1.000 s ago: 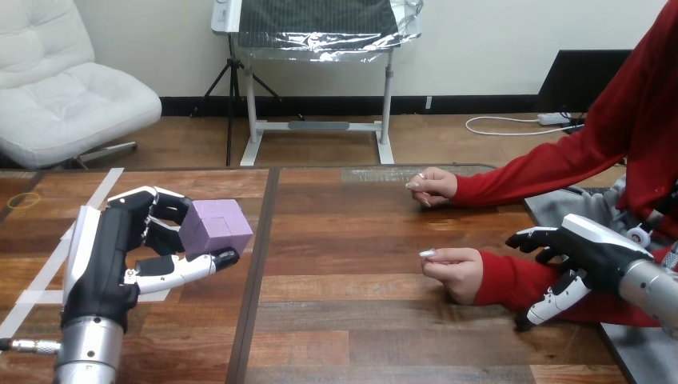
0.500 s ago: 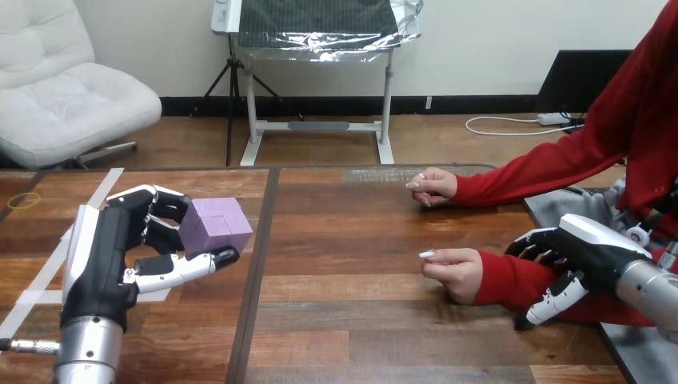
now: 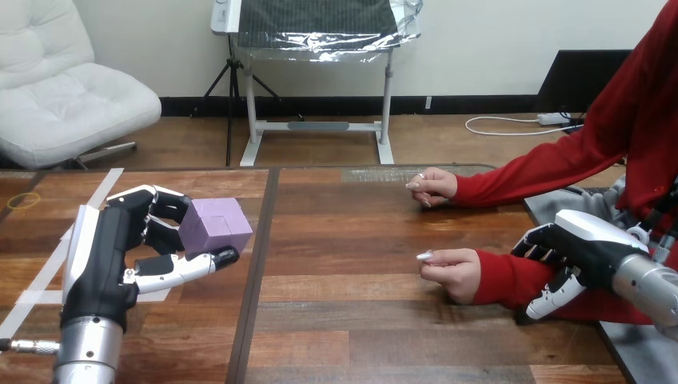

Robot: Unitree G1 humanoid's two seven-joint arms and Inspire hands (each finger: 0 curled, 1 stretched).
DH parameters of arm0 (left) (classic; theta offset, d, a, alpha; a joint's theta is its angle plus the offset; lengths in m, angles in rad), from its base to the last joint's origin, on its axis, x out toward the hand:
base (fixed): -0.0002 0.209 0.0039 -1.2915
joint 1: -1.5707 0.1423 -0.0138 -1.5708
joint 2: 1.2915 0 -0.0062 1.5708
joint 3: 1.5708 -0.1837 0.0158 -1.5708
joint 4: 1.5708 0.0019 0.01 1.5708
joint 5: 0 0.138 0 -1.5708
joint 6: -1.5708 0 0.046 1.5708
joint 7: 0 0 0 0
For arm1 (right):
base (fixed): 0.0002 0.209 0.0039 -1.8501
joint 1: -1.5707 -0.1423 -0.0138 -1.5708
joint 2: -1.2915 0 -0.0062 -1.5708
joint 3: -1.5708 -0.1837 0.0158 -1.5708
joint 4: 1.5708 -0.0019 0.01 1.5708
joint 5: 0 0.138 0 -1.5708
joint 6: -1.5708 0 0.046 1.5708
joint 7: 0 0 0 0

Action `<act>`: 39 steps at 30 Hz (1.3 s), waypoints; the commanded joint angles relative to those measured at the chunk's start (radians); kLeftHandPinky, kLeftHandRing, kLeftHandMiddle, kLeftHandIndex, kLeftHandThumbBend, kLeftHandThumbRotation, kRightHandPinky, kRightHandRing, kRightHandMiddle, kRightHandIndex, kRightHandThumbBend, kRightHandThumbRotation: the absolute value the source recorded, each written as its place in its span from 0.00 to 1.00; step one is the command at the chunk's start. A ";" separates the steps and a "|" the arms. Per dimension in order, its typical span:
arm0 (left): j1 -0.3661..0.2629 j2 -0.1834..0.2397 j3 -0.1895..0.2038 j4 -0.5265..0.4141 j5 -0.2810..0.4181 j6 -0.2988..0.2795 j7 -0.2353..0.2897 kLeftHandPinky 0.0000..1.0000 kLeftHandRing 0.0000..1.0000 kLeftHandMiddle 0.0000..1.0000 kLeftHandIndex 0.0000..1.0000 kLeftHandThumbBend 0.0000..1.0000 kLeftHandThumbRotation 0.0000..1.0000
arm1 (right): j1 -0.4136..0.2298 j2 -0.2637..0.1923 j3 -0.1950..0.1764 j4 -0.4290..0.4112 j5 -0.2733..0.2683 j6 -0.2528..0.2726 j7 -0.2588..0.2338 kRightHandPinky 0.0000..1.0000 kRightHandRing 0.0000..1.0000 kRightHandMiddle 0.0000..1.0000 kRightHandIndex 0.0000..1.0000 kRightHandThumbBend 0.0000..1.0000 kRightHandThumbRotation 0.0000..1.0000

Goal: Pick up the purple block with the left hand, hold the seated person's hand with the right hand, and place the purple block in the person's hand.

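Rightward, open table (image 3: 352, 320) past purple block (image 3: 216, 225).

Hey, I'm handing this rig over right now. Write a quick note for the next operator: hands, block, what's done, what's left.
Left hand: fingers curled round the purple block, over the left part of the table. The block is lifted clear.
Right hand: over the person's red-sleeved forearm, just behind the person's nearer hand. A firm hold cannot be confirmed.
The person's nearer hand rests on the table, loosely curled.
Done: block grasped.
Left: secure the person's hand, carry the block across, place it in that hand.
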 commanded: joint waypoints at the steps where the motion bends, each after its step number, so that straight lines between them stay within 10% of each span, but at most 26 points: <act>1: -0.038 0.016 0.024 -0.029 0.001 -0.021 0.005 0.36 0.38 0.40 0.40 0.62 0.00 | -0.045 0.012 0.025 0.018 -0.014 0.004 -0.003 0.47 0.52 0.59 0.61 0.77 0.00; 39: -0.042 0.008 0.027 -0.015 0.003 -0.029 0.006 0.36 0.39 0.41 0.41 0.62 0.00 | -0.053 0.022 0.028 0.040 0.002 -0.006 -0.049 0.23 0.28 0.35 0.37 0.59 0.15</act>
